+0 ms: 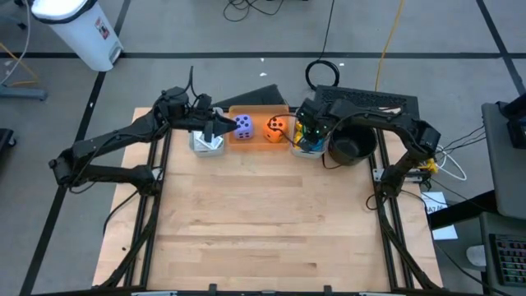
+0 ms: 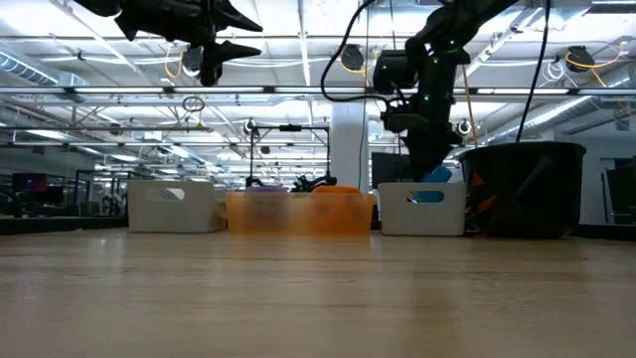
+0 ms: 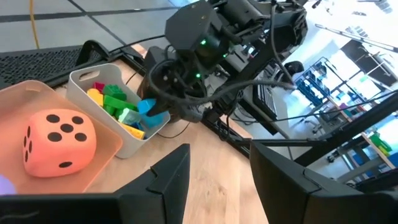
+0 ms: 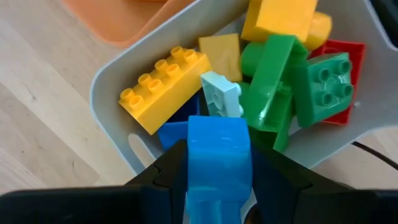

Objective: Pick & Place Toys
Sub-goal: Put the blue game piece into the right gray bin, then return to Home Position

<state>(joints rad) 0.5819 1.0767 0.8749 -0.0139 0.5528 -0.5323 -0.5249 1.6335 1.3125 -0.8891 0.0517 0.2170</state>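
My right gripper (image 4: 217,163) is shut on a blue brick (image 4: 217,146) right over the right grey bin (image 1: 308,148). That bin holds yellow (image 4: 163,87), green (image 4: 273,87) and red (image 4: 348,56) bricks. An orange bin (image 1: 259,136) holds the purple die (image 1: 243,125) and the orange die (image 3: 59,140). My left gripper (image 3: 219,177) stands open and empty, nearly level and high above the left grey bin (image 1: 207,144), facing the right arm. My right gripper pinches the blue brick's two opposite sides (image 4: 194,163) between its two fingers. The fingers come steeply from above, pointing down into the bin. The brick's free end (image 2: 435,174) hangs at about the height of the bin's rim; whether it touches the bricks below, I cannot tell.
A black round bowl (image 1: 352,148) stands right of the brick bin. The bins stand in a row along the table's far edge (image 1: 271,107). Bare wood (image 1: 263,222) fills the middle and near part of the table. A dark mat (image 1: 370,99) lies behind the bowl.
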